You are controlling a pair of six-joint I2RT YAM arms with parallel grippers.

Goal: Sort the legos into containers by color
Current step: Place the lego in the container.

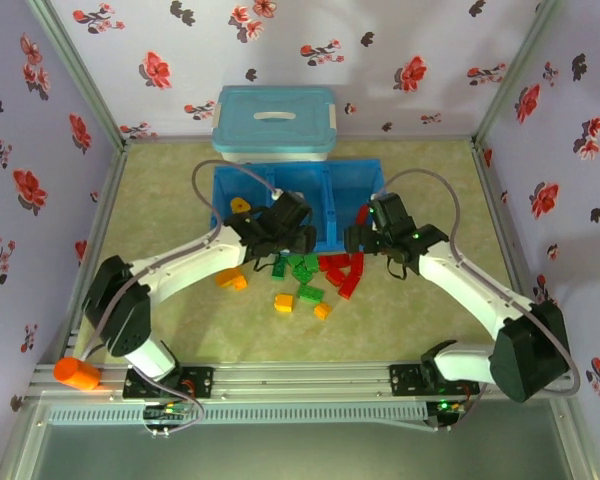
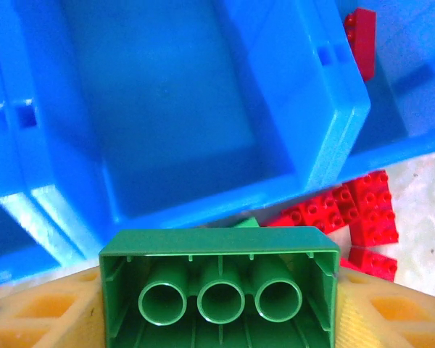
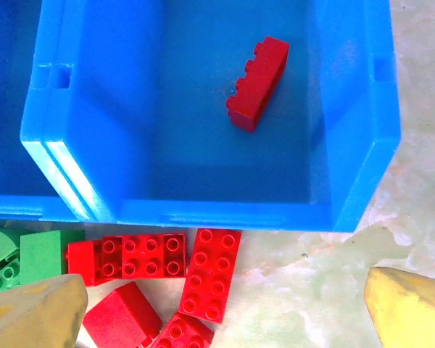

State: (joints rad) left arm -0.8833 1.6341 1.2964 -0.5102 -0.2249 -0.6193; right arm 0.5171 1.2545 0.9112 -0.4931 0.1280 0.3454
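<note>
Green brick [image 2: 217, 254] clamped in left tool [image 2: 217, 313], near middle compartment [image 2: 188, 130]; right tool [image 3: 221, 312] apart above red bricks [image 3: 210, 274].

Red, green, yellow legos [image 1: 310, 293]; blue tray [image 1: 335, 195]; floral walls [image 1: 380, 60].

I see light-blue lidded plastic box [image 1: 275, 122] behind blue plastic divided tray [image 1: 325, 190]; small plastic bricks [image 1: 310, 293] on worktop [image 1: 410, 330] before tray, one brick [image 3: 257, 83] inside rightmost compartment [image 3: 196, 152].

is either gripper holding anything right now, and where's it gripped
The left gripper holds a green lego, fingers pressed on its two short ends, hollow underside toward the camera. The right gripper is open and holds nothing.
</note>
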